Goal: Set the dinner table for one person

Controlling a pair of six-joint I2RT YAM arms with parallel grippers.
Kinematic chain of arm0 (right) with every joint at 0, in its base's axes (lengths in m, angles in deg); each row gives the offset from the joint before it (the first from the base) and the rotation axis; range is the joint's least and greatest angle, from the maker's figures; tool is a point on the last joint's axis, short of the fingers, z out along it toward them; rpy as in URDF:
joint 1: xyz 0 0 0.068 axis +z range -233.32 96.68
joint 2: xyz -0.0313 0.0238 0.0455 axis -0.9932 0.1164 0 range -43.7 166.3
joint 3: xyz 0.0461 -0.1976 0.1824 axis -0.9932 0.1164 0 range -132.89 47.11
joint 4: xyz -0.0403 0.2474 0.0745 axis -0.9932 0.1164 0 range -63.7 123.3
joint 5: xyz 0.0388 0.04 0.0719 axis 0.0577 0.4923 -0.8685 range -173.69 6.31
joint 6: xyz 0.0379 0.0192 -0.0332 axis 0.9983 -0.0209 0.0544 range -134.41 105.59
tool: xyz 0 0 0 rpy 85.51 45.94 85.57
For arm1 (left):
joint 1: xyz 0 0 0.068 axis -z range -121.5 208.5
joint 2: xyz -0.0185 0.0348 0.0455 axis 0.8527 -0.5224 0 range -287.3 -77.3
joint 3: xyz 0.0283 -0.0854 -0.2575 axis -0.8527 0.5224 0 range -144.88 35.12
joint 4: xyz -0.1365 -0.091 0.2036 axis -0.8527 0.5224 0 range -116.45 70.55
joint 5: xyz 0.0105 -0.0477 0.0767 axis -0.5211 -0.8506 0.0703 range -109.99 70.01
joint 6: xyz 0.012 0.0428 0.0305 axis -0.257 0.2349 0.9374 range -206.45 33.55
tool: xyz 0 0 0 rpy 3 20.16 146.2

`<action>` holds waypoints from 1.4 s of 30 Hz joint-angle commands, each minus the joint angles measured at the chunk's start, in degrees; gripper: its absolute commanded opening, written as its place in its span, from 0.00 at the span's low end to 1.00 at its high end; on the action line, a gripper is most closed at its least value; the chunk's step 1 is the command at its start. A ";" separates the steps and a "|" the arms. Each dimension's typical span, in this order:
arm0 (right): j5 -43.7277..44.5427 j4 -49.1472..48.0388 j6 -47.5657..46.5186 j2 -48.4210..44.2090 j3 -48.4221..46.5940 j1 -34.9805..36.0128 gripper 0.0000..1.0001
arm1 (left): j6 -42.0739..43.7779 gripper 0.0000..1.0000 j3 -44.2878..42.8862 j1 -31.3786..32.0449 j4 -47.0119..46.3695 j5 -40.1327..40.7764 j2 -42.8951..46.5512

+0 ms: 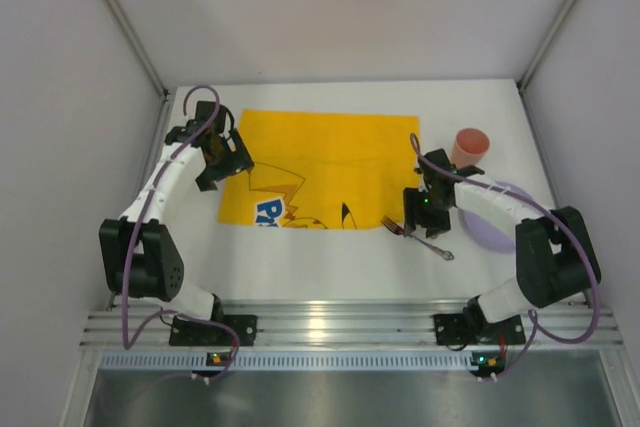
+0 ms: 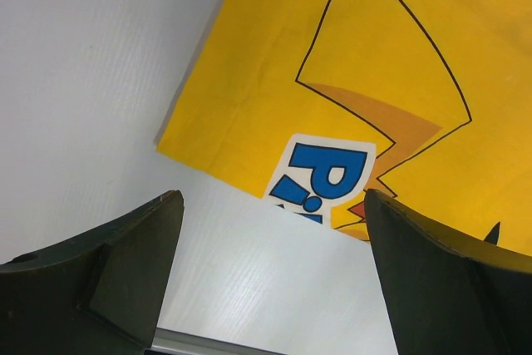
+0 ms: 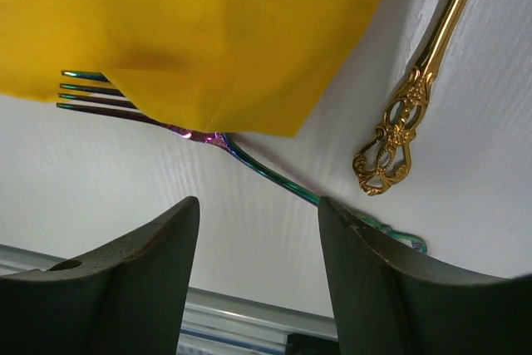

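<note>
Surface (image 1: 330,267): large, white, matte, and carries everything listed here. It fills the middle of the top view, between grey side walls. A ribbed aluminium rail (image 1: 340,327) runs along its near edge, where both arm bases are bolted.
Left end effector (image 1: 218,162): over the left part of the surface, at the left edge of the yellow cloth. Fingers are apart with nothing between them. In the left wrist view (image 2: 270,201) the gap frames bare surface and the cloth's near left corner.
Yellow cloth (image 1: 330,162): rectangular, lying flat in the centre of the surface, towards the far edge. It has a cartoon print with black outlines and blue lettering on a white patch (image 2: 399,64).
Fork (image 1: 400,229): iridescent, flat on the surface at the cloth's near right corner. In the right wrist view (image 3: 258,168) the cloth corner (image 3: 208,22) lies over part of the tines.
Right end effector (image 1: 422,227): over the fork, right of centre. Fingers are apart and hold nothing (image 3: 258,205); contact with the fork cannot be told.
Gold handle (image 3: 416,89): ornate, lying on the surface just beside the fork's handle. The working end is out of frame, so the kind of utensil is unknown.
Pink cup (image 1: 471,145): upright with its mouth up, towards the far right corner.
Purple plate (image 1: 490,232): near the right edge, nearer than the cup, and partly hidden by the right arm.
</note>
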 commanded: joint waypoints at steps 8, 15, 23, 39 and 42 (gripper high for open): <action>4.27 -4.67 -1.42 4.83 -2.94 3.78 0.58 | -1.06 0.95 4.97 0.09 1.00 2.18 7.23; 5.16 -5.55 0.25 5.71 1.11 7.38 0.48 | -1.15 0.94 4.88 0.09 1.18 2.62 7.41; 5.42 -4.06 2.36 7.55 1.02 10.64 0.27 | -1.42 0.94 4.97 0.09 1.18 2.53 7.23; 13.23 5.94 9.13 4.94 -0.11 29.70 0.00 | -1.59 0.94 8.22 0.09 1.09 3.06 10.65; 14.47 10.08 9.21 0.28 -4.85 30.33 0.00 | -1.59 0.94 8.66 0.09 1.01 2.80 11.10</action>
